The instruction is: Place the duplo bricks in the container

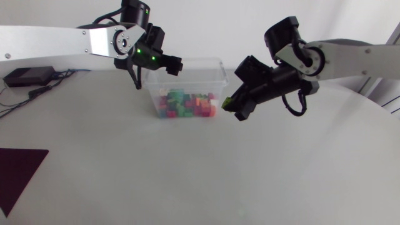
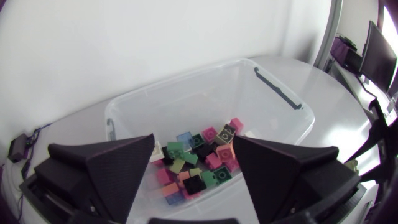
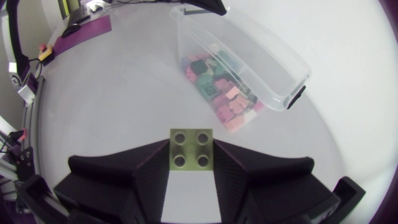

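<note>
Right gripper (image 3: 191, 163): closed on an olive-green duplo brick (image 3: 191, 144), one finger on each side, studs facing the camera.
Brick's place: in the air just off the container's right end, outside its wall, well above the table (image 1: 187, 181).
Left gripper (image 2: 194, 140): fingers spread wide, holding nothing, hanging above the container's left end.
Container (image 1: 217, 74): clear plastic tub, open at the top, upright on the table.
Contents: a heap of mixed duplo bricks (image 1: 186, 104), pink, green, blue, orange and black, covering the floor.
Step in hand: probably carrying the olive brick to the tub.
Next move: lift it past the near rim and over the opening, keeping clear of the left gripper, then part the fingers to drop it onto the heap.
</note>
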